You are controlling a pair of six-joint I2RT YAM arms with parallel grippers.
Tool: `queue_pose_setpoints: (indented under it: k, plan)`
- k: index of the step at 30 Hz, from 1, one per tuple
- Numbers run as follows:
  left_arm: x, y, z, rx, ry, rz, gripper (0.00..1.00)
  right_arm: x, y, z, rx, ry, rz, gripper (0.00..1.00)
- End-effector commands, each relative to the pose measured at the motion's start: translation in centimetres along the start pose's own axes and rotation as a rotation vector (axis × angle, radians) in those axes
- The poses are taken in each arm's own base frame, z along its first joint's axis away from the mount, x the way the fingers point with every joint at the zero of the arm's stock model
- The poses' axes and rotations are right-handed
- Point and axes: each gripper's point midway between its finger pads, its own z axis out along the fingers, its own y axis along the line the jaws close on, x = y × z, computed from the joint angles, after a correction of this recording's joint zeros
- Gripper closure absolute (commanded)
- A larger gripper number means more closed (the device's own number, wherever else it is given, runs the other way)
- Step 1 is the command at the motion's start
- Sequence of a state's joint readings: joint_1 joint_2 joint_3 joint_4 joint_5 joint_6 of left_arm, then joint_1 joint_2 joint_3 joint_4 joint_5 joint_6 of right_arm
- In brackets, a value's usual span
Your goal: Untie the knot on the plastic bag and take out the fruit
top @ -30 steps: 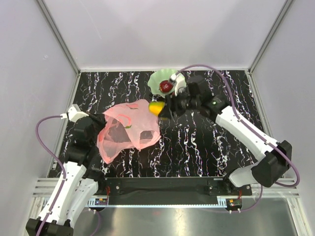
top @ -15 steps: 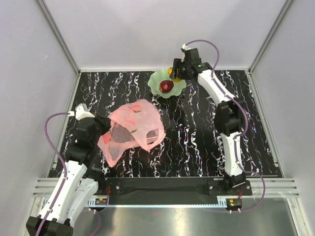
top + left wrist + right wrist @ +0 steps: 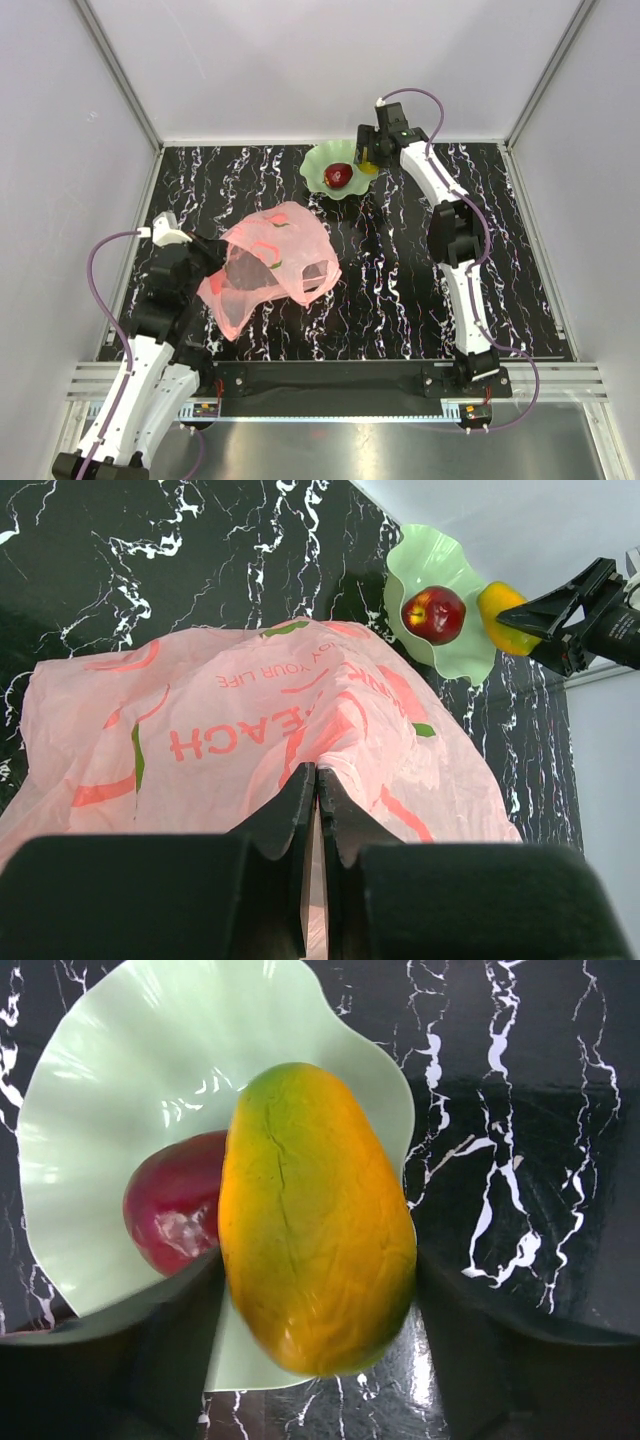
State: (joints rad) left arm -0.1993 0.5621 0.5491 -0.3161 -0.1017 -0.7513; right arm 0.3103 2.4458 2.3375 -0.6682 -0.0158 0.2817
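Note:
The pink plastic bag [image 3: 285,240] lies open and crumpled on the left of the black marble table; it fills the left wrist view [image 3: 250,730]. My left gripper [image 3: 212,258] is shut on a fold at its left edge [image 3: 317,775]. My right gripper [image 3: 370,158] is shut on the yellow mango [image 3: 315,1220] and holds it over the right rim of the green dish [image 3: 318,165]. The dark red apple [image 3: 338,175] lies in the dish [image 3: 130,1080], and it shows beside the mango [image 3: 175,1215]. No other fruit is visible.
The table [image 3: 400,290] is black with white veins, framed by a metal rail and grey walls. The dish stands at the back centre. Purple cables loop off both arms; the right arm stretches from the near edge to the back.
My right gripper carried the mango from beside the bag back to the dish's right rim. The bag shifted slightly in my left gripper's hold.

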Motion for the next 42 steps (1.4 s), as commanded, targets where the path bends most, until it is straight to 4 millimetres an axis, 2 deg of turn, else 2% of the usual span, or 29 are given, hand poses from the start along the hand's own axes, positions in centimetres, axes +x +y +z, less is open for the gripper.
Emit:
queue_pose_setpoints:
  k: [1,2,3,6,9,12,13,14,15,16,17,18,20,21,22,24,25,27,28,32,36,38,39,41,42]
  plan:
    - [-0.3,-1.2,-0.4,0.051,0.004,0.013,0.91,-3.0,0.6,-2.0,-0.007,-0.076,-0.023,0.14]
    - [-0.3,-1.2,-0.4,0.05,0.005,0.013,0.91,-3.3,0.7,-2.5,-0.01,-0.084,-0.033,0.05]
    - [-0.2,-1.3,-0.4,0.056,0.007,0.013,0.91,-3.6,1.4,-3.0,-0.042,-0.086,-0.04,0.0]
    - [0.0,-1.3,-0.4,0.06,0.012,0.014,0.91,-5.3,2.4,-5.5,-0.082,-0.127,-0.06,0.0]
    - [0.2,-1.3,-0.4,0.062,0.018,0.022,0.9,-6.1,3.0,-7.3,-0.1,-0.144,-0.066,0.0]
    - [0.5,-1.2,-0.4,0.064,0.03,0.031,0.89,-7.0,4.9,-11.8,-0.175,-0.184,-0.064,0.0]
    - [0.5,-1.2,-0.4,0.064,0.032,0.031,0.89,-7.4,5.9,-14.9,-0.226,-0.232,-0.076,0.0]
    - [0.6,-1.4,-0.4,0.07,0.034,0.027,0.89,-6.7,8.1,-16.9,-0.314,-0.239,-0.105,0.0]
    - [0.6,-1.6,-0.4,0.081,0.035,0.027,0.89,-6.1,9.5,-18.7,-0.367,-0.252,-0.128,0.0]
    - [0.8,-1.7,-0.4,0.086,0.042,0.022,0.89,-5.0,10.9,-21.8,-0.433,-0.283,-0.17,0.03]
    - [0.9,-1.8,-0.4,0.09,0.044,0.02,0.89,-3.7,12.5,-23.3,-0.49,-0.283,-0.204,0.05]
    - [0.9,-2.0,-0.3,0.096,0.043,0.021,0.89,-0.8,15.2,-25.7,-0.55,-0.27,-0.259,0.1]
    - [0.9,-2.0,-0.2,0.091,0.044,0.021,0.89,2.3,17.5,-27.5,-0.6,-0.25,-0.347,0.21]
    - [0.8,-2.0,-0.2,0.086,0.04,0.022,0.89,4.9,20.0,-28.9,-0.661,-0.217,-0.388,0.28]
    - [0.5,-2.3,-0.2,0.091,0.036,0.02,0.89,6.6,20.6,-29.8,-0.687,-0.19,-0.394,0.5]
    - [0.4,-2.5,-0.1,0.092,0.036,0.025,0.91,10.1,22.8,-31.3,-0.738,-0.152,-0.425,0.82]
    - [0.0,-2.9,-0.2,0.096,0.029,0.025,0.92,11.3,23.5,-31.8,-0.752,-0.142,-0.423,1.0]
    - [-0.2,-3.0,0.0,0.094,0.031,0.028,0.92,13.5,24.3,-32.4,-0.765,-0.123,-0.445,1.0]
    - [-0.2,-3.2,0.0,0.095,0.032,0.027,0.93,15.2,25.8,-33.3,-0.798,-0.111,-0.466,1.0]
    - [-0.9,-4.5,-0.2,0.125,0.032,0.016,0.95,18.4,27.6,-32.8,-0.735,-0.116,-0.507,1.0]
    - [-1.6,-5.5,-1.1,0.158,0.026,0.005,0.97,21.5,28.3,-30.2,-0.647,-0.093,-0.535,1.0]
    - [-2.2,-6.0,-1.9,0.175,0.01,0.009,0.97,22.6,28.5,-29.7,-0.631,-0.075,-0.537,1.0]
    - [-2.7,-6.4,-2.3,0.182,0.002,0.011,0.96,23.7,28.7,-29.7,-0.624,-0.058,-0.555,1.0]
    - [-3.2,-6.7,-2.7,0.192,-0.012,0.012,0.96,24.3,28.4,-29.5,-0.596,-0.062,-0.564,1.0]
    - [-3.6,-7.0,-3.0,0.198,-0.019,0.009,0.96,25.1,28.5,-29.9,-0.602,-0.057,-0.573,0.93]
